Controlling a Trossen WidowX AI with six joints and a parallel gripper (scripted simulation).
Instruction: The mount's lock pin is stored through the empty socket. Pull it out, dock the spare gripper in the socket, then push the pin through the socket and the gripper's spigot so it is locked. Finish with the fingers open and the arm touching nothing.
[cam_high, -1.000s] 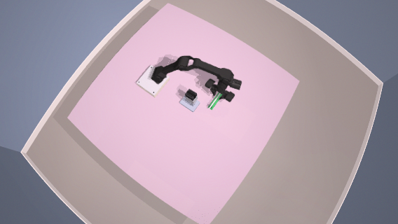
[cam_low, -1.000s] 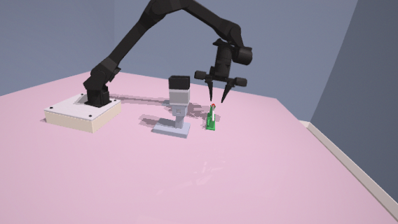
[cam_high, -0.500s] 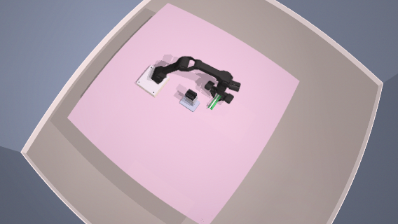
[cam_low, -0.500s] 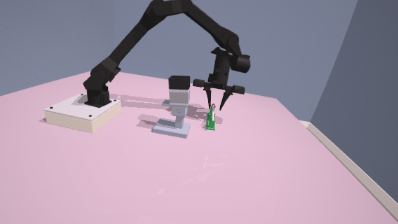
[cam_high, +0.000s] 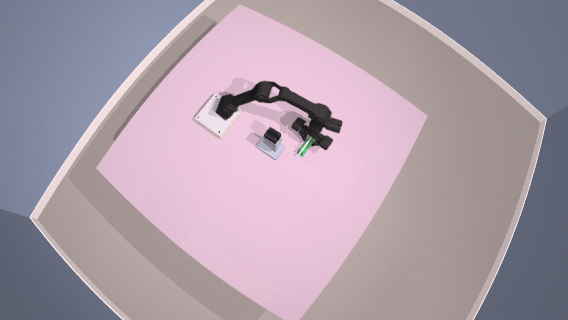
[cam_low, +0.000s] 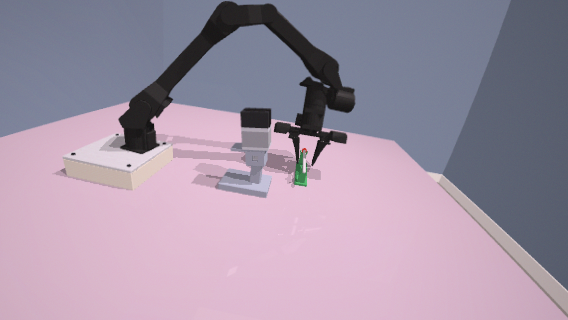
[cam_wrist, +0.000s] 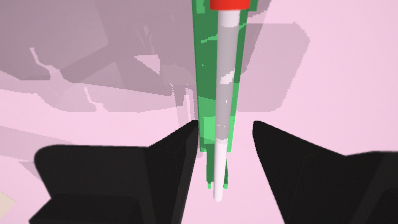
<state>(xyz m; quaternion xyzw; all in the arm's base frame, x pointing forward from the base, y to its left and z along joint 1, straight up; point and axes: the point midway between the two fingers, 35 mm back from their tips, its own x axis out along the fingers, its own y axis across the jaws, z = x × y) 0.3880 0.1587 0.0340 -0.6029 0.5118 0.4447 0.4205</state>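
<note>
The mount (cam_high: 270, 153) (cam_low: 232, 184) is a blue-grey base with a post and a socket (cam_low: 259, 158). The spare gripper (cam_high: 272, 135) (cam_low: 256, 136), a pale grey block with a black top, stands upright on the socket. A small square mark shows on the socket's front; no pin is seen through it. The lock pin (cam_low: 304, 164) (cam_wrist: 225, 75), white with a red head, rests on a narrow green holder (cam_high: 302, 153) (cam_low: 301, 180) (cam_wrist: 205, 75). My gripper (cam_low: 306, 164) (cam_wrist: 225, 126) is partly open, with its fingertips on either side of the pin, holding nothing.
The arm's white base plate (cam_high: 216, 117) (cam_low: 117, 152) is on the mount's far side from the holder. The arm (cam_high: 305, 102) (cam_low: 295, 45) arches above the pink table (cam_high: 225, 200) (cam_low: 200, 260). A raised pale rim (cam_high: 505, 255) borders the floor beyond the table.
</note>
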